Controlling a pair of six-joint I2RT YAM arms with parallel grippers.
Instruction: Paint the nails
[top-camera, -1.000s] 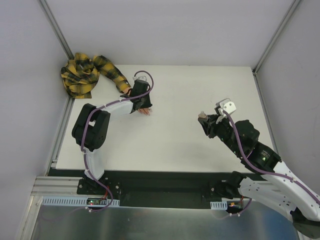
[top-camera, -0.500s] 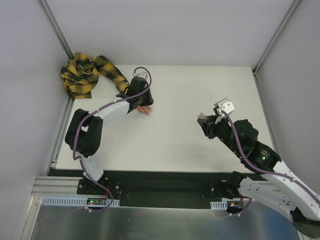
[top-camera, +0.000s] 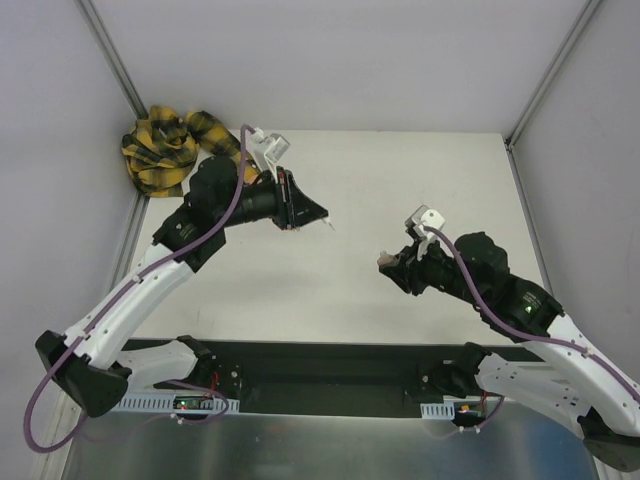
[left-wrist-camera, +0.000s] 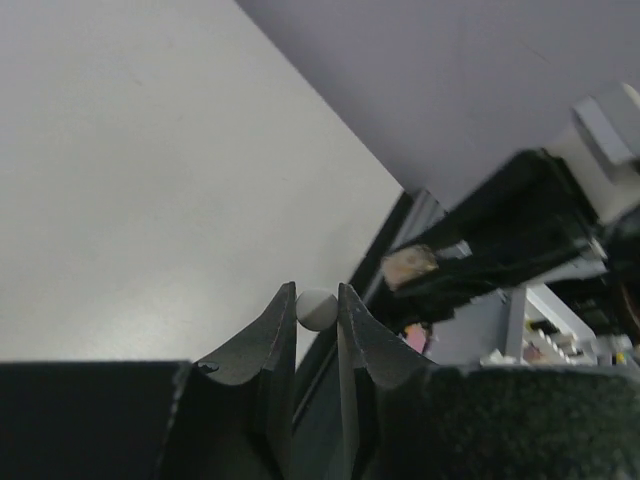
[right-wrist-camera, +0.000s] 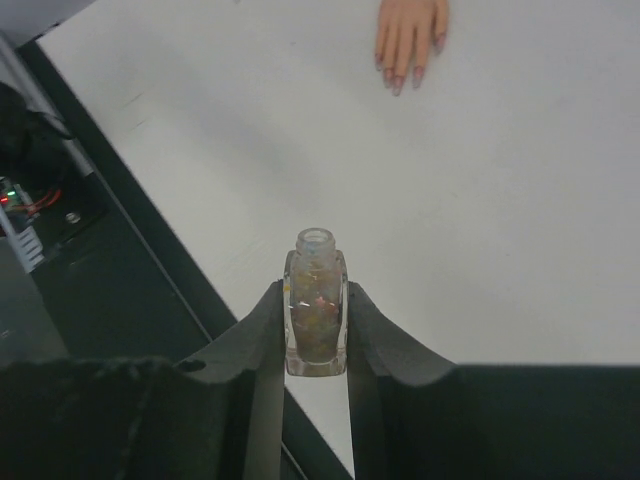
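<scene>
The peach mannequin hand (right-wrist-camera: 408, 35) lies flat at the top of the right wrist view, its pinkish-red nails (right-wrist-camera: 398, 86) pointing toward me. Its yellow-and-black plaid sleeve (top-camera: 165, 150) is bunched at the far left corner. In the top view my left gripper covers the hand. My left gripper (top-camera: 318, 213) is shut on a small white brush cap (left-wrist-camera: 316, 308) and held above the table, pointing right. My right gripper (top-camera: 388, 266) is shut on an uncapped nail-polish bottle (right-wrist-camera: 316, 300) of glittery polish, held right of centre. The bottle also shows in the left wrist view (left-wrist-camera: 410, 265).
The white table (top-camera: 400, 180) is walled by grey panels at the left, back and right. A dark rail (top-camera: 330, 360) runs along its near edge by the arm bases.
My left arm has lifted off the mannequin hand and swung its gripper up and to the right. My right gripper has moved left and nearer with the bottle.
</scene>
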